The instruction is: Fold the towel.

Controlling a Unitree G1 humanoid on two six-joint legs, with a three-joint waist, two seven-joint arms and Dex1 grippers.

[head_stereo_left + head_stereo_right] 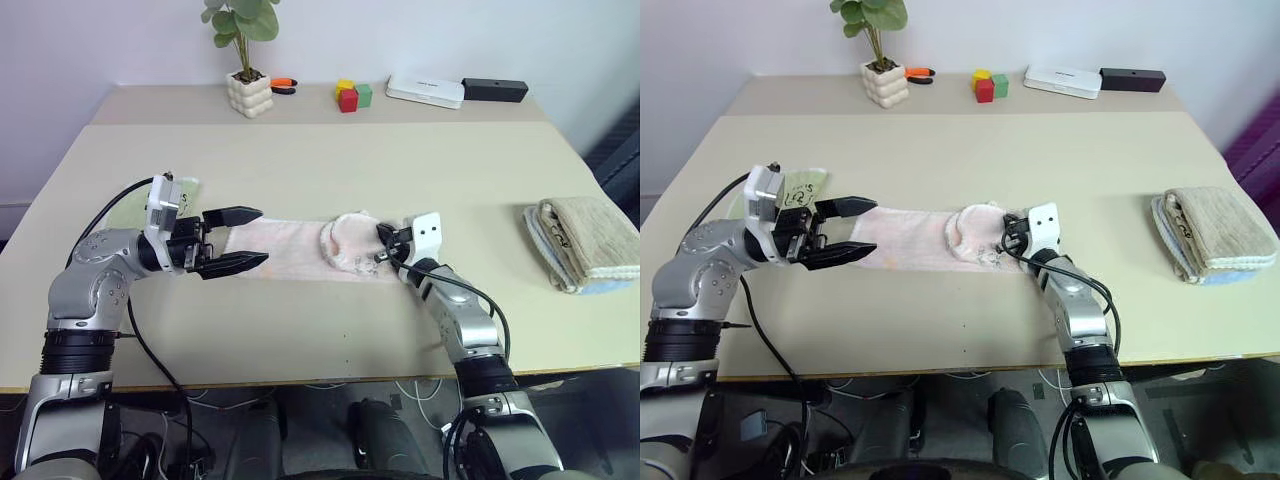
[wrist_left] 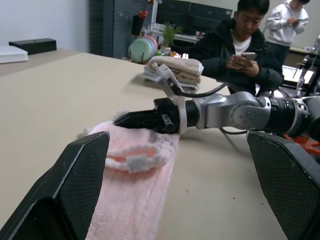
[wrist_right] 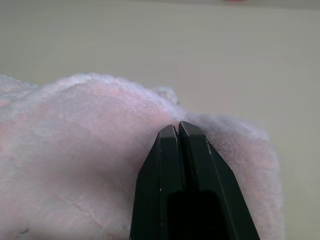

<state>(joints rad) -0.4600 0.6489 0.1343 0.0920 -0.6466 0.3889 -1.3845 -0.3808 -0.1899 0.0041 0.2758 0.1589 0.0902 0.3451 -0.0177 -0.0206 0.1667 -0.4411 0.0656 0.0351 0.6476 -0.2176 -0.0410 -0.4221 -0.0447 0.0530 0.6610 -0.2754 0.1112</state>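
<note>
Left eye view: left gripper hangs wide apart and empty over the left end of the pink towel, which lies flat on the table. Right gripper is closed, tips pressed against the towel's bunched right end.

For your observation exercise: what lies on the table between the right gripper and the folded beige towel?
Nothing: in the left eye view, bare table separates the right gripper, at the pink towel, from the folded beige towel.
</note>
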